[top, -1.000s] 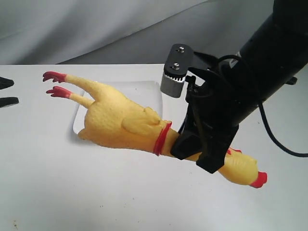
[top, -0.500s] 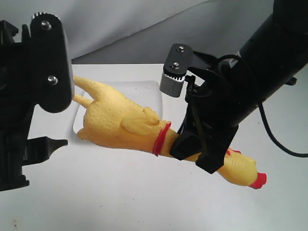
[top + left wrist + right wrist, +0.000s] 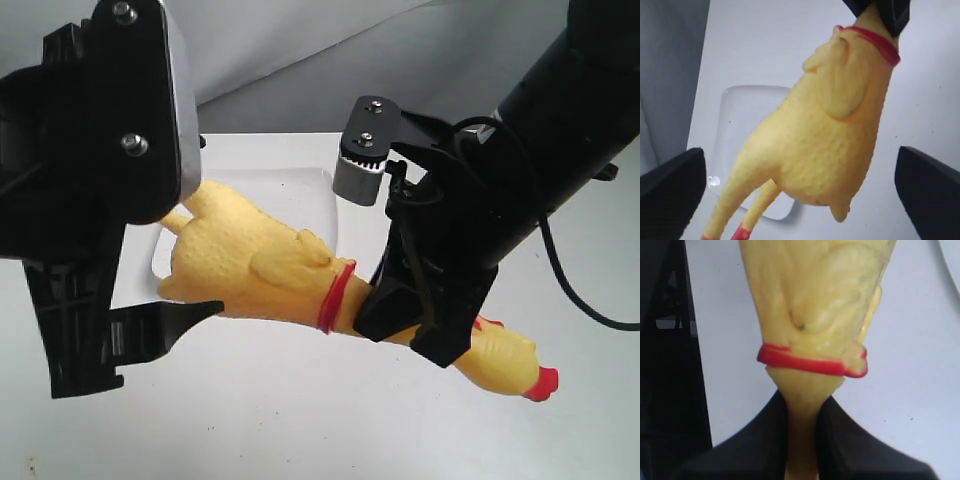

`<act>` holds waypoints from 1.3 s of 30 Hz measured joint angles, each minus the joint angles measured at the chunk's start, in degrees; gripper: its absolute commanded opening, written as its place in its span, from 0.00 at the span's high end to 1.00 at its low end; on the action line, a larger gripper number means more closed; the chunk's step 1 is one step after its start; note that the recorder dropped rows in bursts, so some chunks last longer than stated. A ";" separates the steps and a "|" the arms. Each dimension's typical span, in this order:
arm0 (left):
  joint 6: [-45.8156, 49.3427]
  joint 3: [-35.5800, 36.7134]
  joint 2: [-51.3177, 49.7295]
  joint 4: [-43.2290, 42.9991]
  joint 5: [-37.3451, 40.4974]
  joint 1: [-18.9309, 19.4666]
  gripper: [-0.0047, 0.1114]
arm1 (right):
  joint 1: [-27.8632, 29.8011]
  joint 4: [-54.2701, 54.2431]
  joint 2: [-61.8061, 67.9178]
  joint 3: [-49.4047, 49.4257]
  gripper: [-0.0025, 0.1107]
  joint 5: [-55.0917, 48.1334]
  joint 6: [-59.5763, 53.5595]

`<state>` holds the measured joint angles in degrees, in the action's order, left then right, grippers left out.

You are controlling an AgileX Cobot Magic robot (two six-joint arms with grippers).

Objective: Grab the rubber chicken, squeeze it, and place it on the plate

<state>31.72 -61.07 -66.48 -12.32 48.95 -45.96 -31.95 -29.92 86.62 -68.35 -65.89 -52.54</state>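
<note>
The yellow rubber chicken (image 3: 250, 262) stretches slantwise over the white plate (image 3: 292, 196), hiding most of it. Its red-beaked head (image 3: 520, 368) points to the front right. My right gripper (image 3: 801, 440) is shut on the neck just behind the red neck band (image 3: 810, 362); it also shows in the exterior view (image 3: 405, 322). My left gripper (image 3: 800, 167) is open, its two dark fingers (image 3: 670, 195) standing wide on either side of the chicken's rump (image 3: 825, 135) without touching it. One left finger (image 3: 160, 322) shows below the body. In the exterior view the red feet are hidden behind the left arm.
The left arm's bulky wrist block (image 3: 110, 130) fills the left of the exterior view. The right arm (image 3: 560, 130) slants in from the upper right with a cable (image 3: 575, 290) looping beside it. White tabletop (image 3: 300, 420) lies in front, and a grey backdrop behind.
The left arm has swung in from the left edge, and its open fingers now flank the chicken's rear. The right gripper keeps its hold on the neck. The head has sunk slightly.
</note>
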 measured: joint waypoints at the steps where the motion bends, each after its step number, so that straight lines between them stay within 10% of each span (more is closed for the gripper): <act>1: 0.14 0.00 0.00 0.12 -0.47 0.00 0.13 | 0.00 -0.17 0.10 0.00 0.98 0.00 0.00; 16: 3.23 -0.03 -9.91 0.50 -1.25 0.00 0.15 | 0.00 -1.77 0.26 0.11 0.98 -0.91 0.00; 28: 3.82 -0.03 -10.73 1.59 -1.30 0.00 0.96 | 0.00 -2.38 0.26 0.11 0.98 -1.17 -0.12; 39: 4.42 -0.12 -10.73 3.66 1.02 0.00 0.92 | 0.00 -2.73 0.26 0.11 0.98 -1.59 -0.12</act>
<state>36.14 -61.19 -77.21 -8.67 49.97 -45.96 -31.95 -32.65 86.88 -68.24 -67.48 -52.66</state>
